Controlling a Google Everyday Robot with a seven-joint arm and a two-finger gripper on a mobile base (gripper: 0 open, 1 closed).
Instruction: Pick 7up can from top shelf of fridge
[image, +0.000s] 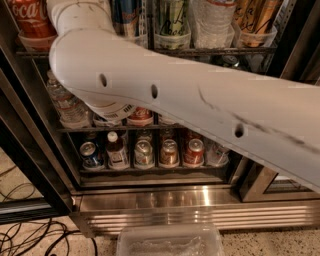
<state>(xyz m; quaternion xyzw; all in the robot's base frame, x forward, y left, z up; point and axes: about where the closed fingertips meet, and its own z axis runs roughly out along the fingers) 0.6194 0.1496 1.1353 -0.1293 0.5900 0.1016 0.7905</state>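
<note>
So, the fridge is the biggest thing. Its racks are full of drinks, and the front looks open so the arm can get in.

The arm is next. It's fat and white. It comes in from the R, crosses the whole front, then bends up at the L to the top shelf. I think it goes up b/c the can to grab sits up there.

The gripper is on the end of that arm, out of view past the top edge. It's above the shelf's L part, btw the Coke can and the blue can. It's shut, but I can't tell if it has hold of anything.

The top shelf has a thin rail in front and clear cups. Each cup holds one drink, prob. so nothing tips or slides.

The 7up can looks like the pale green one w/ print on it. It's in the cup just R of the blue can, near the shelf's middle. It stands up straight, so its long way runs up & down. The bottom is in the cup and the top is out of view. The printed side faces out the front. Nothing touches it but its cup, as far as I can see.
</note>
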